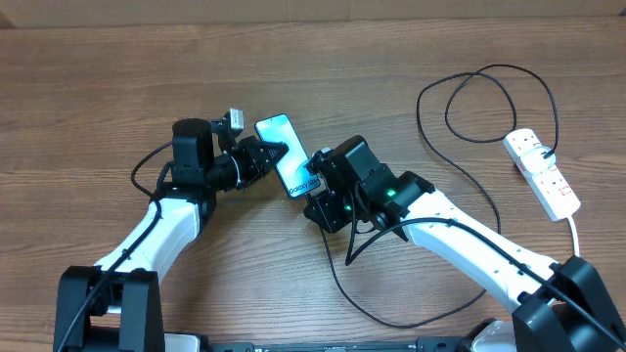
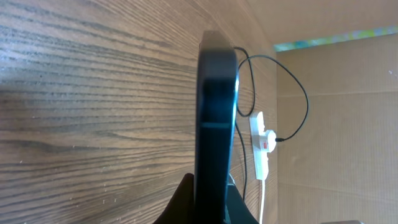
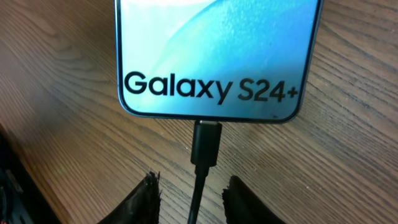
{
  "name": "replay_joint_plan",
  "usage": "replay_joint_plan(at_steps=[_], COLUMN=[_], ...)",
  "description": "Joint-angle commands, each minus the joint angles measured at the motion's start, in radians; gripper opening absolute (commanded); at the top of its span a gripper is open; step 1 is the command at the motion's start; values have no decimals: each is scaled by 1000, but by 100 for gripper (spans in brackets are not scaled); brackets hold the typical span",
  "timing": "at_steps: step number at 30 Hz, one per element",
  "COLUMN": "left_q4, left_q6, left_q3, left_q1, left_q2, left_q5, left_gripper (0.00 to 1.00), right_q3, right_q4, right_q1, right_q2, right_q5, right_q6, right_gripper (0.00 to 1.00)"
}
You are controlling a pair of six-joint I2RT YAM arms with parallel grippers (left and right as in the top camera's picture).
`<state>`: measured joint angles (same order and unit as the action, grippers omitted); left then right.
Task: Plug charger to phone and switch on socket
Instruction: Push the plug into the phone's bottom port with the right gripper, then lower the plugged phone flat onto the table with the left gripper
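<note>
The phone (image 1: 284,152), with a light blue screen reading "Galaxy S24+" (image 3: 211,56), is held edge-on by my left gripper (image 2: 211,199), which is shut on it (image 2: 217,112). The charger's black plug tip (image 3: 206,144) sits in the phone's bottom port. Its cable runs back between the fingers of my right gripper (image 3: 194,196), which is open and does not touch the cable. In the overhead view my right gripper (image 1: 315,179) is just below the phone's lower end. The black charger cable (image 1: 460,93) loops to the white socket (image 1: 544,172) at the right.
The socket also shows in the left wrist view (image 2: 262,140), with a red switch. Its thick white cord (image 1: 575,233) runs toward the front right. A loop of black cable (image 1: 362,293) lies on the wooden table near the front. Cardboard walls (image 2: 348,124) stand beyond the table.
</note>
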<state>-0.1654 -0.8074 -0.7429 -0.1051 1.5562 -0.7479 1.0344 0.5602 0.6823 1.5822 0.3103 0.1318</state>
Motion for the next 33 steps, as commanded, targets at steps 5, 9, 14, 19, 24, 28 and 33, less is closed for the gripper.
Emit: replay_joint_plan(at_steps=[5, 9, 14, 19, 24, 28, 33], left_q4=[-23, -23, -22, -22, -21, -2, 27], left_q6=[14, 15, 19, 44, 84, 126, 141], left_q3=[-10, -10, -10, -10, -10, -10, -10], left_q1=[-7, -7, -7, -7, -8, -24, -48], left_q2=[-7, -7, -7, -7, -7, -7, -7], left_q5=[-39, -43, -68, -114, -175, -196, -196], left_gripper=[4, 4, 4, 4, 4, 4, 4], right_q3=[13, 13, 13, 13, 13, 15, 27], right_q4=[-18, -29, -61, -82, -87, -93, -95], right_q1=[3, 3, 3, 3, 3, 3, 3], right_q2=[39, 48, 48, 48, 48, 48, 48], right_q5=[4, 4, -10, -47, -48, -48, -48], right_q6=[2, 2, 2, -2, -2, -2, -2], right_gripper=[21, 19, 14, 4, 4, 4, 4])
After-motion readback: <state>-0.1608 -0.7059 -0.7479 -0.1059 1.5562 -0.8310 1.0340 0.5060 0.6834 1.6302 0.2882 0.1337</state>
